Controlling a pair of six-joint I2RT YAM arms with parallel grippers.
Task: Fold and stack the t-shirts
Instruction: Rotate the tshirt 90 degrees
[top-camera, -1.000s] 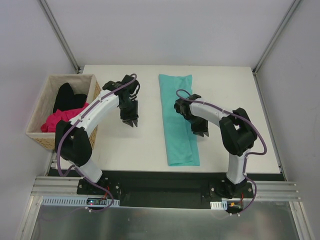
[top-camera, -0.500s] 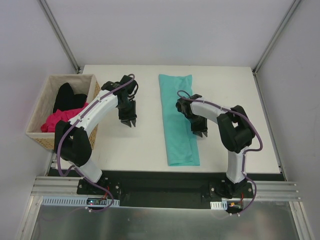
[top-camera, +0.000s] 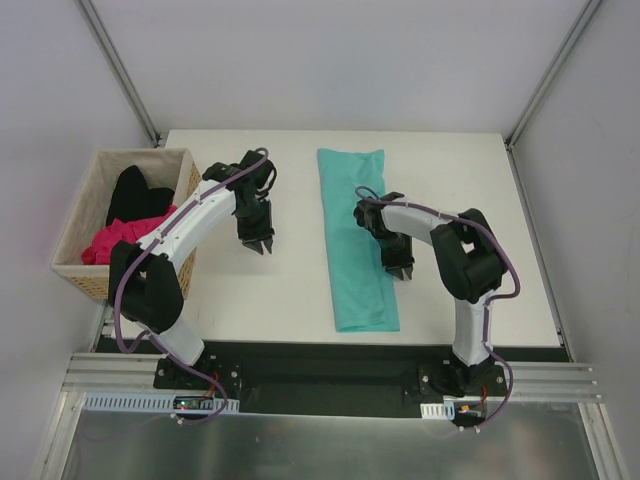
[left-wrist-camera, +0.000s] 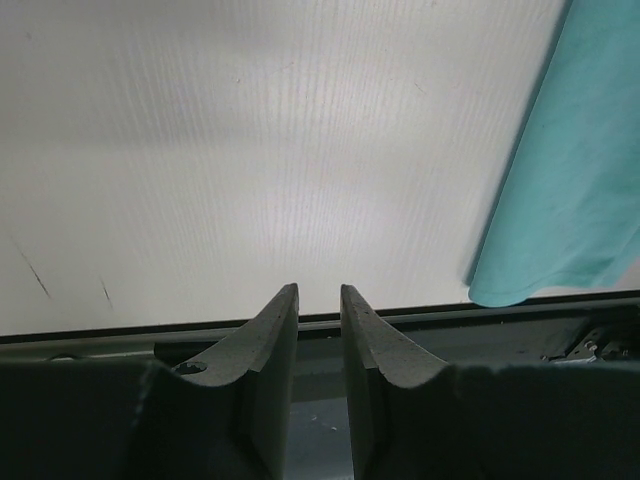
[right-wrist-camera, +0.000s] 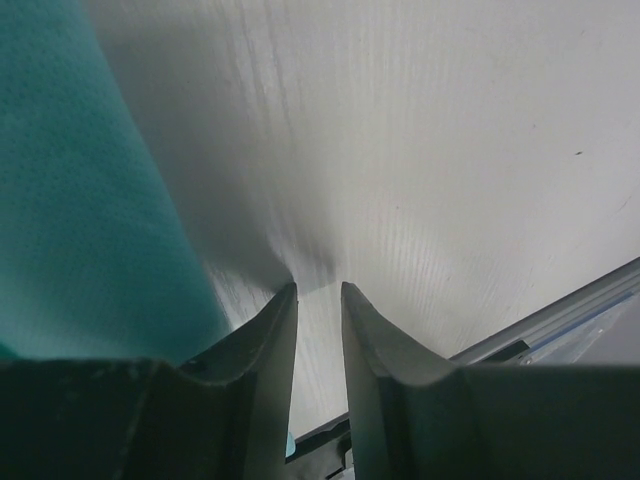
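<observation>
Left hand (top-camera: 259, 246) pointing down (narrowly parted), right hand (top-camera: 402, 272) likewise

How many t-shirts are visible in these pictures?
3: teal t-shirt folded on the table; pink t-shirt and black t-shirt in the basket; more may hide beneath.

My left arm (top-camera: 190, 225) and right arm (top-camera: 428, 217) wear white shells between black joints, with a purple cable (top-camera: 120, 300) looping along each. The left hand (top-camera: 258, 243) and right hand (top-camera: 400, 270) are black, their fingers (left-wrist-camera: 268, 350) dark grey wedges.
</observation>
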